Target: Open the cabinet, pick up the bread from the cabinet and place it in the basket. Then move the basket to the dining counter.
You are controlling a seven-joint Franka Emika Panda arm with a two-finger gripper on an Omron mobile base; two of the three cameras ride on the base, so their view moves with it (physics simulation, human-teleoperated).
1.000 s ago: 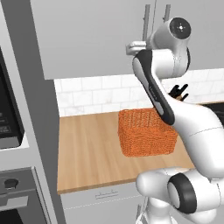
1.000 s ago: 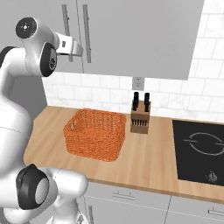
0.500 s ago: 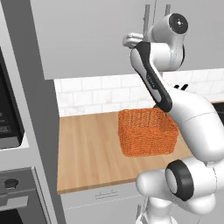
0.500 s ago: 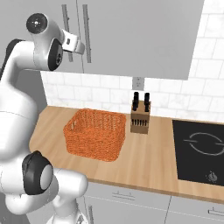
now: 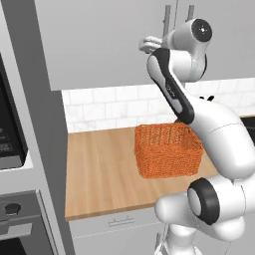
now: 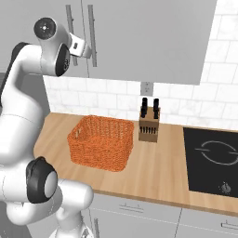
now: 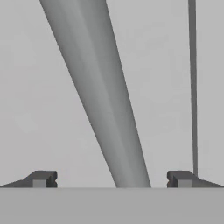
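my gripper (image 7: pixel 112 179) spread wide, nothing held; cabinet (image 7: pixel 35 109) handle (image 7: pixel 103 100) btwn fingertips (image 7: pixel 41 178), bar slanted in hand view.

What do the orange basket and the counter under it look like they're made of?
The basket looks like woven wicker or cane: its walls show a criss-cross weave, matte orange. The counter looks like light wood with faint grain lines and a smooth finish, though it could be a wood-look laminate.

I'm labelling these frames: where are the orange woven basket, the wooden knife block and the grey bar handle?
orange woven basket (image 6: pixel 100 148), right base view, front wall
wooden knife block (image 6: pixel 149 129), right base view, front face
grey bar handle (image 7: pixel 103 96), hand view, mid-bar
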